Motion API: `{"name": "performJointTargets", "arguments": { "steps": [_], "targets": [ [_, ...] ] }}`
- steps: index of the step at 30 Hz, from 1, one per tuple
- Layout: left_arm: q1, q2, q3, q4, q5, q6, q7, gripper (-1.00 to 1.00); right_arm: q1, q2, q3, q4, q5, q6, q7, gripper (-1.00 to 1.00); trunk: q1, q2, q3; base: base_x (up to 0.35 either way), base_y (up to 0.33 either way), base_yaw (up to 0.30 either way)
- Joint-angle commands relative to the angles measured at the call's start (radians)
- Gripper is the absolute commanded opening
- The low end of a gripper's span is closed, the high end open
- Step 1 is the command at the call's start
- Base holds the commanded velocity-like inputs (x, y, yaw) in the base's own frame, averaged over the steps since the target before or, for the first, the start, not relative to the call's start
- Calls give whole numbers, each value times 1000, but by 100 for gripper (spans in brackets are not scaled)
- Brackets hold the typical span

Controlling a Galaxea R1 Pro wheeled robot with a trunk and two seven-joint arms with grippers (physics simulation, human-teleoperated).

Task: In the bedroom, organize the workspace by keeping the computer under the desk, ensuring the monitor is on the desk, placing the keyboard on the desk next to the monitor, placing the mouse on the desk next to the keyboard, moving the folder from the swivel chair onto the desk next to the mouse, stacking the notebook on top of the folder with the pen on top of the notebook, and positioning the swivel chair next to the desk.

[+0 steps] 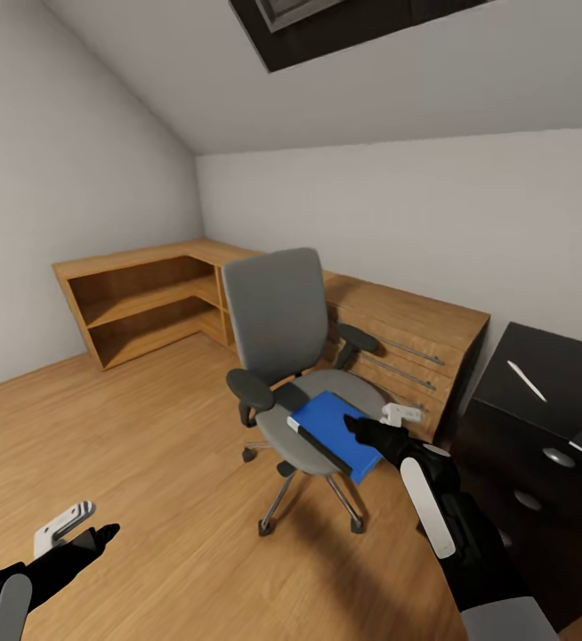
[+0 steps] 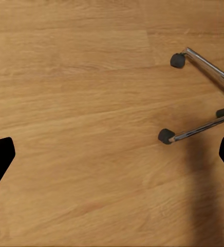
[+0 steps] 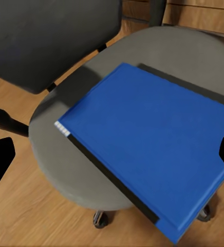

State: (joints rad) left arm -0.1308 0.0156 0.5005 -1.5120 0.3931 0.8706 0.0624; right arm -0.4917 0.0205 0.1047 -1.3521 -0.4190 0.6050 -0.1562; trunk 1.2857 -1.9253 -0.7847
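Blue folder (image 1: 337, 430) flat on swivel chair (image 1: 284, 356) seat. Right gripper (image 1: 368, 434) spread wide just above folder, holding nothing. Left gripper (image 1: 77, 532) wide, low over floor (image 1: 149, 463).

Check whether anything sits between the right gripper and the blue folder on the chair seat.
Nothing visible does. The right gripper hovers open right over the folder, which lies flat and uncovered on the chair seat. The armrests flank the seat, off the approach line.
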Motion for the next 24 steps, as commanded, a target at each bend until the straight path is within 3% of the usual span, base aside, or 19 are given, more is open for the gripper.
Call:
{"name": "performJointTargets", "arguments": {
  "steps": [1,9,16,21,24],
  "targets": [
    [0,0,1,-2,10,5,7,100,-1,0,1,-1,-11,3,-9,100,4,-8,-4,0,1,-5],
    [-1,-8,3,-36,10,5,7,100,-1,-2,-2,3,-19,2,-6,100,34,-64,-29,0,0,-1],
    [0,-24,4,-49,9,5,8,100,-1,-13,-24,28,-130,2,53,100,61,-113,-51,0,0,0],
    [0,-25,4,-50,8,5,8,100,-1,-31,-101,43,-197,2,90,100,80,-148,-67,0,0,0],
    [0,-26,4,-50,7,5,8,100,-1,-45,-181,61,-240,4,116,100,92,-169,-76,0,0,0]
  ]
}}
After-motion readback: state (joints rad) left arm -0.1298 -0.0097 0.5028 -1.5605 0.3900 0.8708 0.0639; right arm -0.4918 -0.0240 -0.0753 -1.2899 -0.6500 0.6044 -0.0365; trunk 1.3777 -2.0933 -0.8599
